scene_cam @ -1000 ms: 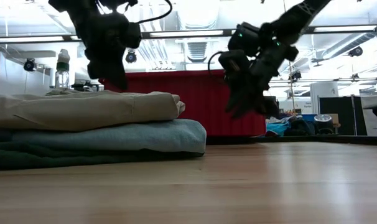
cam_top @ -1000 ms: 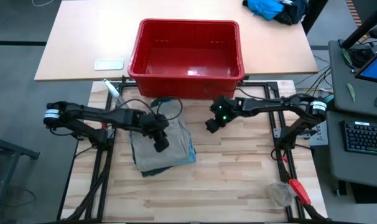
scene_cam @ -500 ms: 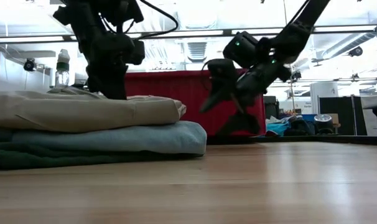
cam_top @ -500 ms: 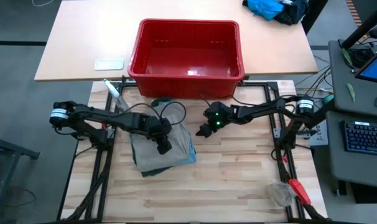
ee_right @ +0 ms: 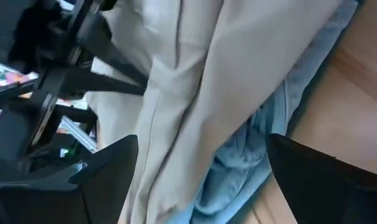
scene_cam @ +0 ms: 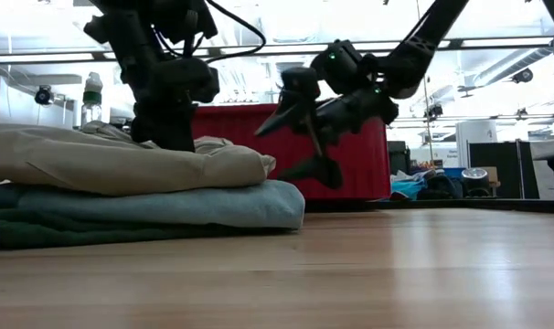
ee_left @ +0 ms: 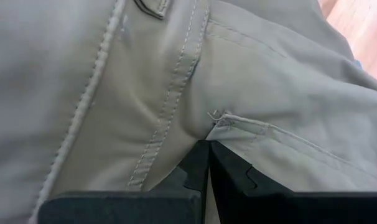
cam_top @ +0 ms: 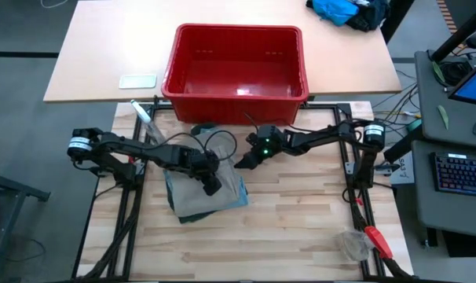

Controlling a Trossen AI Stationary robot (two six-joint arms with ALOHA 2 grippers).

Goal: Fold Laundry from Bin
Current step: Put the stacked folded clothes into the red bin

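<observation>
Three folded garments lie stacked on the pale wooden slatted table (cam_top: 301, 228): a khaki-taupe cotton piece (scene_cam: 112, 163) on top, light blue denim trousers (scene_cam: 167, 203) beneath it, and dark green shorts (scene_cam: 39, 230) at the bottom, touching the tabletop. The stack sits on the left half of the table, just in front of the bright red rectangular plastic bin (cam_top: 236, 63), which stands on a separate tan table behind.

The left gripper (cam_top: 212, 186) rests on top of the stack with its two dark fingers (ee_left: 201, 171) pressed together, their tips pushing down into the khaki-taupe fabric beside a stitched seam; they pinch no cloth between them, as far as the left wrist view shows.

The right gripper (cam_top: 244, 161) hangs just beside the stack's right edge, near the bin's front wall and above the tabletop. Its fingers (ee_right: 101, 171) are spread wide apart and hold nothing; between them the right wrist view shows the edge of the khaki-taupe piece and the denim under it. In the low view its tips stand close to the stack's folded end, apart from the cloth.
</observation>
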